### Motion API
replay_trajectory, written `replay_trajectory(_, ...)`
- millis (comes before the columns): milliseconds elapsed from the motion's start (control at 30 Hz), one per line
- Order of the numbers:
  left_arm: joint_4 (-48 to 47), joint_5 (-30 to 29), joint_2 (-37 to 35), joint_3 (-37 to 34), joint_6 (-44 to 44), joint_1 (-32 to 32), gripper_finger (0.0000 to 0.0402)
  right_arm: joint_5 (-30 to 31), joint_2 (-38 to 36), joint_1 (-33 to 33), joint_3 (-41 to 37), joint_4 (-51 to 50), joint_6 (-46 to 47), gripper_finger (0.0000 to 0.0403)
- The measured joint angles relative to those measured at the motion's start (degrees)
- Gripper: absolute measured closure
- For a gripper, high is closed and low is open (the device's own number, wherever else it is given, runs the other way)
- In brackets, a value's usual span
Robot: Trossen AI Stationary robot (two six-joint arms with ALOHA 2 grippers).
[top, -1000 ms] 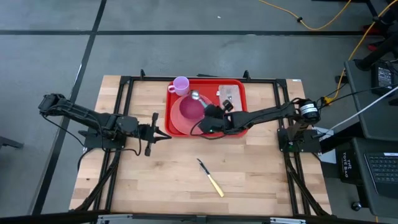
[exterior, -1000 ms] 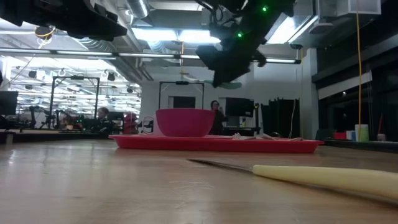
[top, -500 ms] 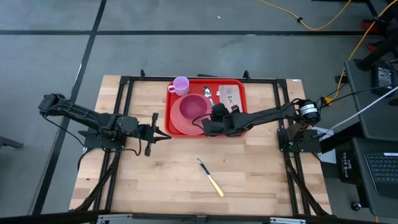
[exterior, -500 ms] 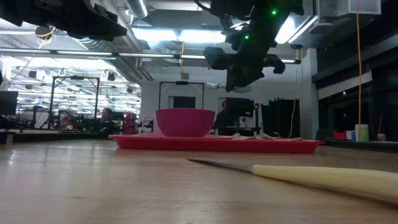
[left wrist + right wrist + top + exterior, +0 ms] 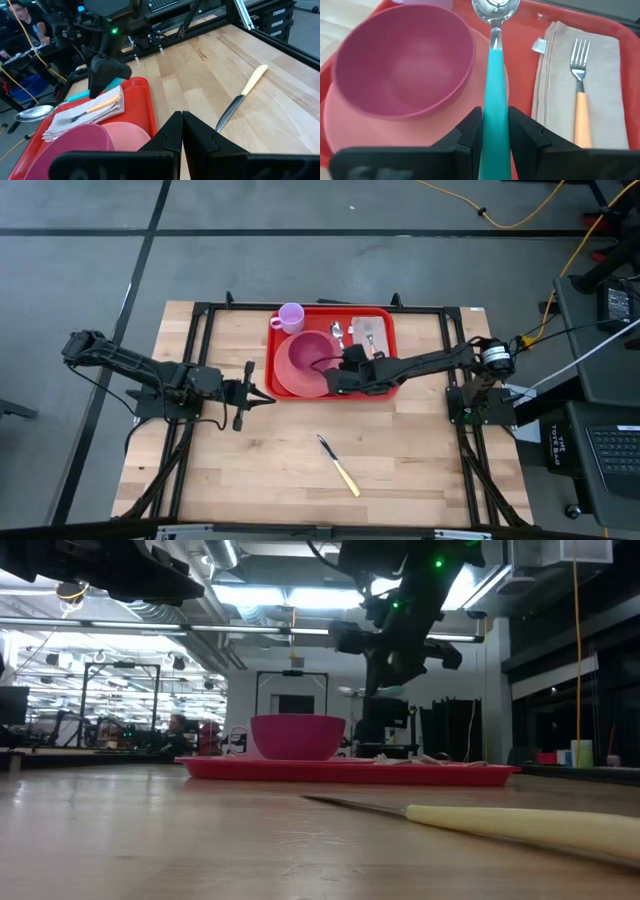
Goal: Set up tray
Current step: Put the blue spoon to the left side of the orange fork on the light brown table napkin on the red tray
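Note:
The red tray (image 5: 385, 385) lies at the table's far middle. It carries a pink plate (image 5: 285, 380) with a magenta bowl (image 5: 308, 352), and a folded napkin (image 5: 377, 323) with an orange-handled fork (image 5: 579, 100). A purple cup (image 5: 291, 317) stands at its far left corner. My right gripper (image 5: 345, 362) hovers over the tray between bowl and napkin, shut on a teal-handled spoon (image 5: 494, 30). My left gripper (image 5: 255, 392) is shut and waits left of the tray. A cream-handled knife (image 5: 338, 465) lies flat on the wood nearer the front. My right gripper pinches the spoon's teal handle (image 5: 494, 85) between its two fingers (image 5: 470, 130). The handle runs along the fingers and sticks out ahead of them, with the metal bowl end (image 5: 495, 7) toward the table's far edge. The spoon (image 5: 348, 692) is lifted clear above the tray.
Black frame rails (image 5: 200, 360) run along both sides of the table under the arms. Bare wood (image 5: 420, 450) spreads across the near half around the knife. A person (image 5: 20, 15) sits in the room beyond the table.
My right gripper has turned and shifted a little toward the table's right, still shut on the spoon. The spoon has swung from slanting over the magenta bowl to pointing at the far edge, between bowl and napkin.

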Motion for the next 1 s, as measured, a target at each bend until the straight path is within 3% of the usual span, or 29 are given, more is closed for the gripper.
replay_trajectory(267, 0.0, 0.0, 0.0, 0.0, 0.02, 0.0, 0.0394, -3.37, -1.0, -4.12, -0.01, -3.78, -0.12, 0.0322)
replay_trajectory(667, -0.16, -0.02, 0.0, 0.0, 0.01, 0.0, 0.0396, -5.69, -8.89, -8.85, -1.81, -6.73, -4.64, 0.0322)
replay_trajectory(833, -0.18, 0.0, 0.0, 0.0, 0.0, 0.0, 0.0398, -8.42, -13.74, -11.53, -6.82, -2.27, -6.85, 0.0322)
replay_trajectory(1000, -0.2, 0.0, 0.0, 0.0, 0.01, 0.0, 0.0394, -10.48, -19.35, -12.97, -14.34, 10.76, -9.63, 0.0322)
